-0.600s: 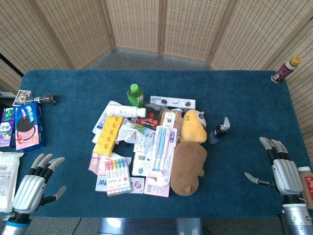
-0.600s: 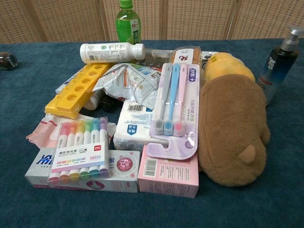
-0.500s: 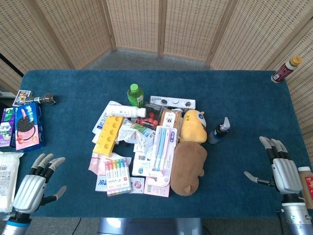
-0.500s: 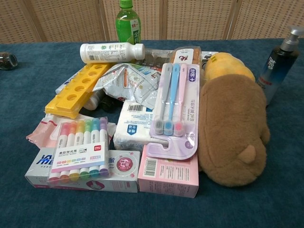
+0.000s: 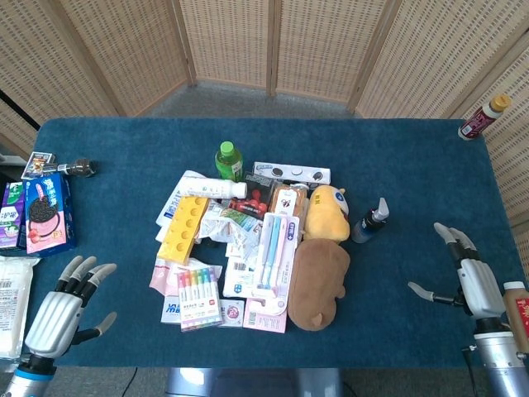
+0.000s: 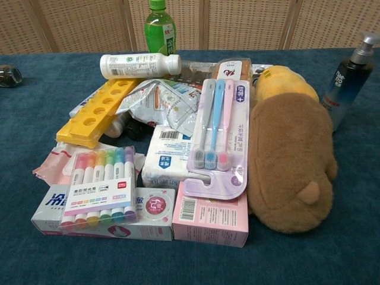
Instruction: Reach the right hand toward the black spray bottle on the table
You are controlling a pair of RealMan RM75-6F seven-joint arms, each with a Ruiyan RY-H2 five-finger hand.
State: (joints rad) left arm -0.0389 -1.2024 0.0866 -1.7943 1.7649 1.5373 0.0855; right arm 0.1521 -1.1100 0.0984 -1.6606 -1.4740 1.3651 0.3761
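Head view only: both hands. Right hand (image 5: 471, 277) at the table's (image 5: 397, 165) near right edge, empty, fingers apart, thumb out to the left; well apart from the spray bottle (image 5: 369, 222). Left hand (image 5: 59, 308) at the near left edge, likewise empty with fingers spread.

Spray bottle: stands upright on the blue table, just right of the yellow plush (image 5: 327, 212) and up-right of the brown plush (image 5: 318, 284).

Head view also shows items outside the chest view: cookie box (image 5: 45, 213) at the left edge, a red-labelled bottle (image 5: 483, 117) at the far right corner.

Chest view only: neither hand appears. The spray bottle (image 6: 350, 78) sits at the right edge of the frame, its dark body and grey pump top visible, label print too small to read. Toothbrush pack (image 6: 218, 138) leans over a pink box (image 6: 211, 219); marker set (image 6: 102, 181) in front; yellow tray (image 6: 101, 110) behind it; green bottle (image 6: 160, 27) at the back, its cap cut off by the frame.

Most packets under the pile are covered and cannot be identified.
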